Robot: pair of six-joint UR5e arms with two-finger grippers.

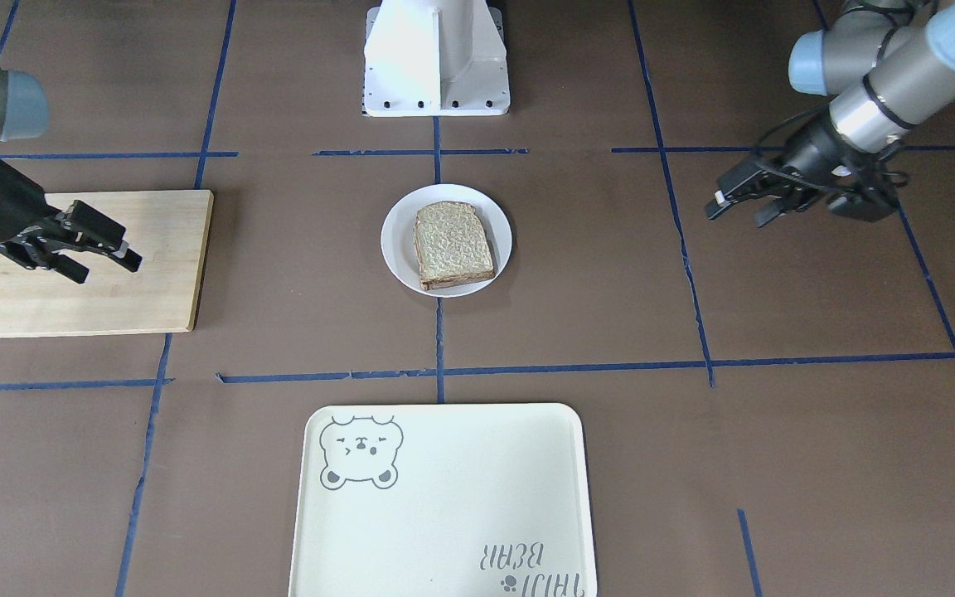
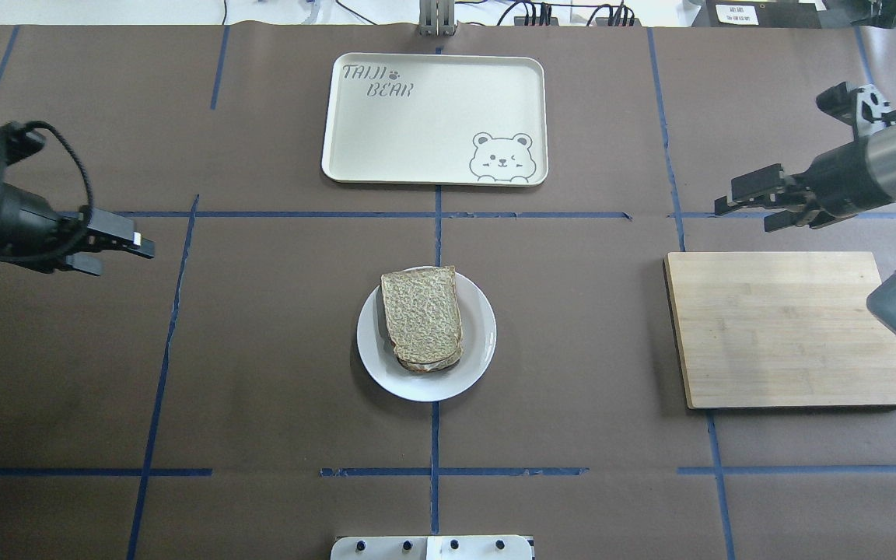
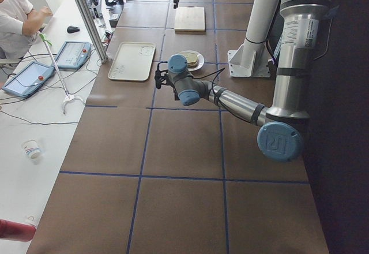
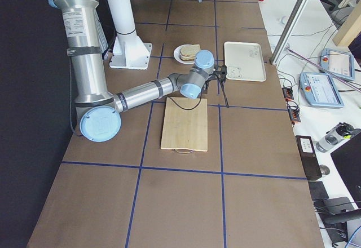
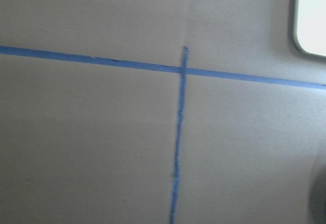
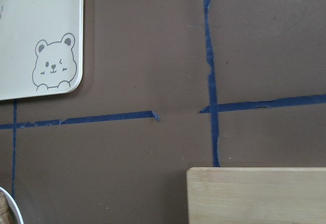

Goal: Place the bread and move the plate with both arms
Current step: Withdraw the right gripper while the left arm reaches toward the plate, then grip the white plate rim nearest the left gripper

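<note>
The bread (image 2: 422,317) (image 1: 453,243), a tan-grey slice with a brown crust, lies on the small white plate (image 2: 479,342) (image 1: 399,240) at the table's middle. A thin further layer shows under its edge. My left gripper (image 2: 123,260) (image 1: 739,214) hovers open over bare table, far off to the plate's side. My right gripper (image 2: 743,218) (image 1: 109,269) hangs open on the opposite side, above the far edge of a wooden board. Neither gripper has anything between its fingers. Both wrist views show only table, tape and object corners.
A wooden cutting board (image 2: 790,327) (image 1: 113,265) lies on my right side. The cream bear tray (image 2: 432,117) (image 1: 444,506) sits beyond the plate, away from the robot base (image 1: 436,58). A person (image 3: 14,11) sits at a side desk.
</note>
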